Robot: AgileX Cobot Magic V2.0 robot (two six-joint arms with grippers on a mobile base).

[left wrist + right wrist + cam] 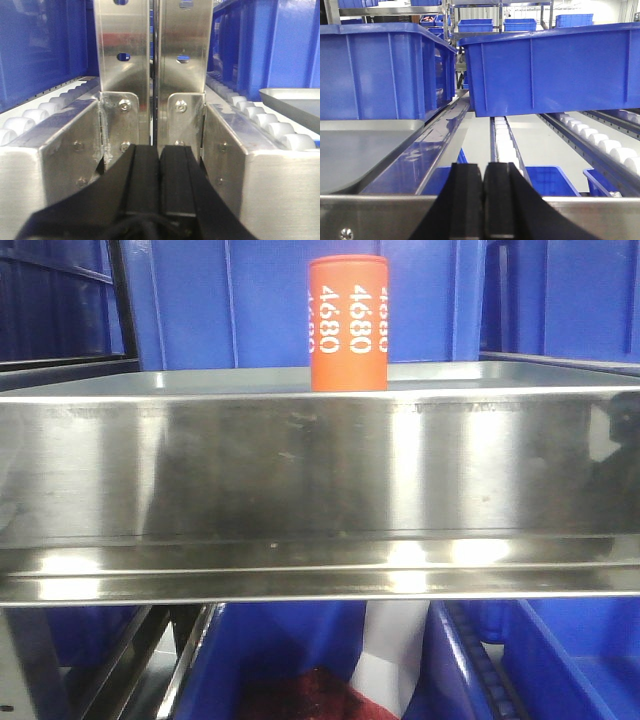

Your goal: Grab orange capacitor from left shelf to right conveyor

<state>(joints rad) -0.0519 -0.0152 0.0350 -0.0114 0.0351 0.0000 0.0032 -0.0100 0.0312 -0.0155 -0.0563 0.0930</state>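
The left tool [160, 182] is shut tight, its black fingers [144, 180] pressed together with nothing between them. It points straight at a pair of steel posts [125, 50] just in front; whether it touches them is hard to say. The right tool [483, 200] is the same: fingers together, empty, sitting above a steel rail [585, 212] across the bottom of its view.

The orange can [348, 325] stands upright on the steel shelf [300, 470], behind the tall shiny front lip, which hides its base. "4680" runs down its side in white. Blue bins [200, 300] sit right behind it, and more blue shows under the shelf.

Around the left tool, white roller tracks [30, 120] run on both sides of the posts, and a grey tray edge [295, 100] pokes in on the right. The right wrist view has two big blue bins [550, 70] up top, roller lanes [605, 145] running away underneath, and a flat steel tray [360, 150] on the left.

Only the front view shows the can, and only the wrist views show the tools.
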